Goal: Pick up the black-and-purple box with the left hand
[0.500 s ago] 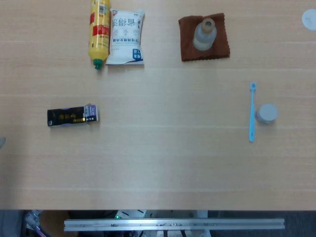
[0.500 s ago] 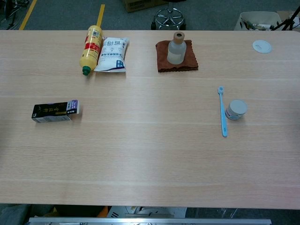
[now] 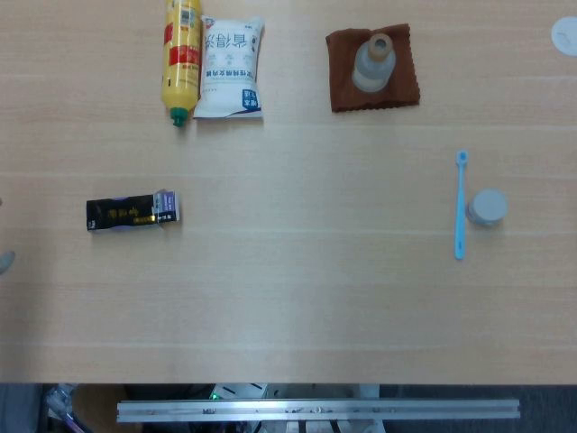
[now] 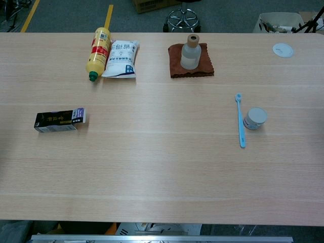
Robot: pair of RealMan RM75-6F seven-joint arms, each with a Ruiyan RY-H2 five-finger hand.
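Observation:
The black-and-purple box (image 3: 132, 214) lies flat on the wooden table (image 3: 297, 298) at its left side, purple end to the right; the chest view shows the box (image 4: 59, 120) too. A small grey sliver of my left hand (image 3: 4, 262) shows at the left edge of the head view, well left of the box and apart from it. Too little of it shows to tell how its fingers stand. The chest view does not show it. My right hand is in neither view.
A yellow bottle (image 3: 181, 59) and a white pouch (image 3: 231, 69) lie at the back left. A clear bottle (image 3: 373, 63) stands on a brown cloth (image 3: 400, 83). At the right are a blue toothbrush (image 3: 460, 206) and a small jar (image 3: 488, 207).
The sliver of my left hand at the head view's left edge has crept slightly further in. Nothing on the table has moved.

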